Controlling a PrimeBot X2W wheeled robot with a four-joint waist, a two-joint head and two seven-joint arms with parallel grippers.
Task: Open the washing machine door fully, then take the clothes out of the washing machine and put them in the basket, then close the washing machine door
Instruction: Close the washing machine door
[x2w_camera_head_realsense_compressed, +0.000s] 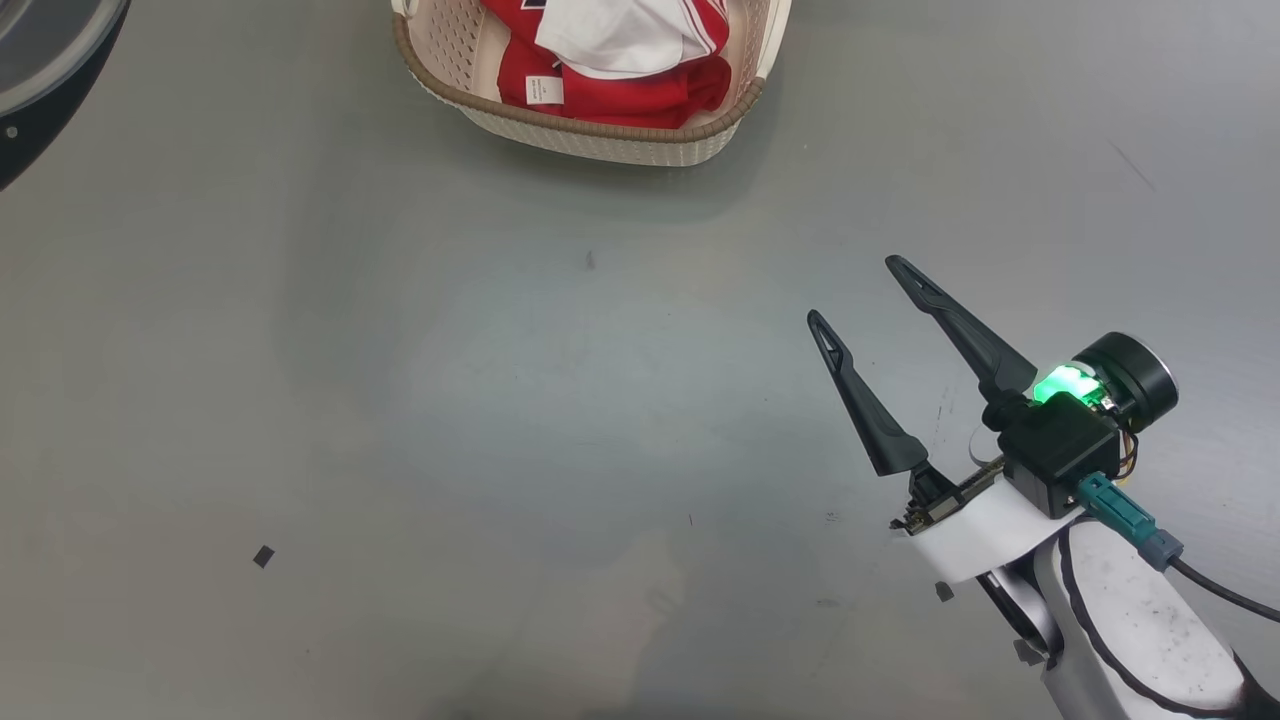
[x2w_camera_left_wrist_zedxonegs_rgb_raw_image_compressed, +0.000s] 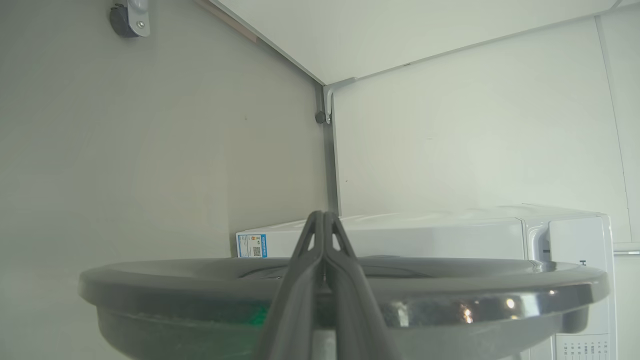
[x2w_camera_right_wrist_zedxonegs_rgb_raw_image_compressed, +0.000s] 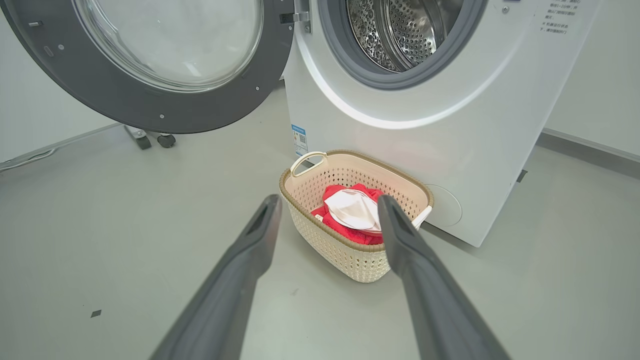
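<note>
- The head view's top edge cuts off the far end of the basket (x2w_camera_head_realsense_compressed: 600, 135) and crops the washing machine door (x2w_camera_head_realsense_compressed: 40, 110) to a dark arc in the upper-left corner.
- The clothes (x2w_camera_right_wrist_zedxonegs_rgb_raw_image_compressed: 350, 210), red and white, lie in the basket, just before the washing machine (x2w_camera_right_wrist_zedxonegs_rgb_raw_image_compressed: 450, 150); the top of the drum (x2w_camera_right_wrist_zedxonegs_rgb_raw_image_compressed: 400, 35) is cropped.
- The left gripper (x2w_camera_left_wrist_zedxonegs_rgb_raw_image_compressed: 324, 216) is pinched together and empty, at the open door's glossy rim; contact is unclear.
- The right gripper (x2w_camera_head_realsense_compressed: 853, 290) is spread wide, holding nothing, over bare floor (x2w_camera_head_realsense_compressed: 500, 400), well apart from the basket.

- One big white front-loading washing machine (x2w_camera_right_wrist_zedxonegs_rgb_raw_image_compressed: 465, 150).
- One round door (x2w_camera_right_wrist_zedxonegs_rgb_raw_image_compressed: 150, 60), glossy black rim, clear glass centre.
- One cream perforated plastic basket (x2w_camera_right_wrist_zedxonegs_rgb_raw_image_compressed: 340, 255), brown-rimmed, on the grey floor (x2w_camera_right_wrist_zedxonegs_rgb_raw_image_compressed: 125, 240).
- In it: one white garment (x2w_camera_right_wrist_zedxonegs_rgb_raw_image_compressed: 352, 207); red garments (x2w_camera_right_wrist_zedxonegs_rgb_raw_image_compressed: 345, 231), number unclear.
</note>
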